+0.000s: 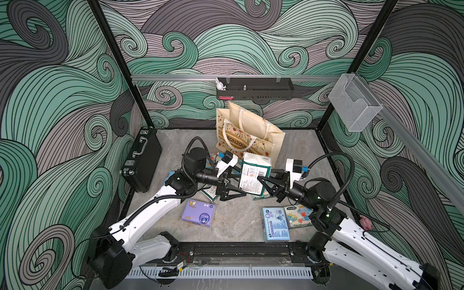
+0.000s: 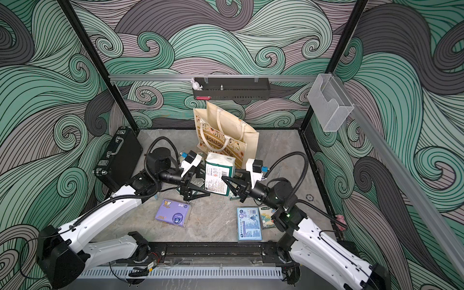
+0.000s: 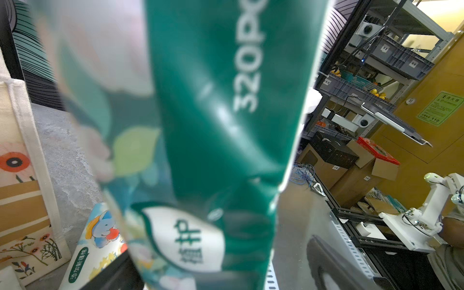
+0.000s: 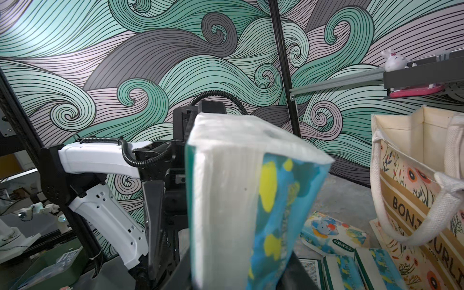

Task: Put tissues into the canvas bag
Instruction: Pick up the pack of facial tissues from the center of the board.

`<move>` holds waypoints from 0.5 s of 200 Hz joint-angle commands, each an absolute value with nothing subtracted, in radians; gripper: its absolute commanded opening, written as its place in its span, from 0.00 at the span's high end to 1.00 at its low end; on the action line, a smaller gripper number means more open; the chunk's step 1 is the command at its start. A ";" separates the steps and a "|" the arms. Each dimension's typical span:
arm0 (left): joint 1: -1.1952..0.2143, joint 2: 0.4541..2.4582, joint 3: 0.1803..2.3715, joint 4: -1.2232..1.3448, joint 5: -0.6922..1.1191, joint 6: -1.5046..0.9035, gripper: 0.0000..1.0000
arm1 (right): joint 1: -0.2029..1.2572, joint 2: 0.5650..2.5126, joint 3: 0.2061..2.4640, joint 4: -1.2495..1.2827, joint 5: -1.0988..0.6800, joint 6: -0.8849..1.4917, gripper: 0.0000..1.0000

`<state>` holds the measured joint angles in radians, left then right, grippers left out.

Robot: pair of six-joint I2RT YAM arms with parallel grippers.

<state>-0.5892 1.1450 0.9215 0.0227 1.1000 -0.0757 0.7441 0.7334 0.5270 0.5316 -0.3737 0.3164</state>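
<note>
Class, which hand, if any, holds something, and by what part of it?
The right hand grips the green pack by its lower half; the left hand is open, holding nothing.

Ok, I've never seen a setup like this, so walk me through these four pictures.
Two white robot arms work over a grey table, each ending in a two-fingered hand. The two wide pictures come from two overhead cameras; the close-ups come from cameras on the wrists. Between the arms a dark green tissue pack stands upright: the right hand seems to grip it, the left hand is wide open on its other side. On the table lie a purple pack, a light blue pack and a cartoon-printed pack. Behind stands the open canvas bag; a black case sits by the left arm.
</note>
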 commanded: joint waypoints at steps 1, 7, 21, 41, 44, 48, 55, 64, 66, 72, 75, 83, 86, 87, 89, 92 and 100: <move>-0.579 1.140 0.956 0.034 1.095 -0.089 0.01 | 0.763 0.730 0.525 0.719 -0.323 0.287 0.64; -0.578 1.140 0.955 0.034 1.094 -0.089 0.01 | 0.768 0.731 0.517 0.735 -0.313 0.291 0.64; -0.578 1.139 0.955 0.034 1.094 -0.093 0.02 | 0.775 0.732 0.500 0.777 -0.279 0.311 0.65; -0.578 1.140 0.957 0.031 1.099 -0.095 0.09 | 0.779 0.733 0.499 0.784 -0.264 0.324 0.66; -0.578 1.140 0.958 0.029 1.100 -0.095 0.11 | 0.780 0.734 0.500 0.782 -0.264 0.326 0.66; -0.578 1.140 0.959 0.028 1.101 -0.094 0.13 | 0.779 0.736 0.500 0.781 -0.264 0.328 0.66; -0.578 1.139 0.961 0.025 1.103 -0.093 0.18 | 0.781 0.738 0.502 0.776 -0.264 0.332 0.66; -0.578 1.140 0.963 0.021 1.103 -0.093 0.25 | 0.781 0.739 0.500 0.770 -0.264 0.339 0.66; -0.578 1.140 0.963 0.019 1.103 -0.094 0.26 | 0.781 0.739 0.500 0.767 -0.264 0.341 0.66; -0.578 1.140 0.965 0.018 1.105 -0.092 0.32 | 0.781 0.738 0.499 0.761 -0.262 0.346 0.66; -0.578 1.140 0.966 0.017 1.104 -0.092 0.34 | 0.781 0.738 0.499 0.759 -0.261 0.348 0.66; -0.578 1.140 0.967 0.015 1.106 -0.092 0.37 | 0.781 0.737 0.494 0.755 -0.259 0.352 0.66; -0.578 1.141 0.967 0.014 1.106 -0.091 0.37 | 0.781 0.736 0.492 0.755 -0.260 0.353 0.66; -0.578 1.140 0.968 0.014 1.106 -0.091 0.37 | 0.781 0.736 0.490 0.756 -0.259 0.354 0.66; -0.578 1.140 0.967 0.015 1.106 -0.092 0.37 | 0.781 0.736 0.488 0.755 -0.259 0.355 0.66; -0.578 1.139 0.967 0.016 1.106 -0.092 0.37 | 0.781 0.735 0.486 0.756 -0.258 0.357 0.66; -0.578 1.137 0.967 0.016 1.106 -0.096 0.37 | 0.781 0.735 0.480 0.757 -0.259 0.361 0.66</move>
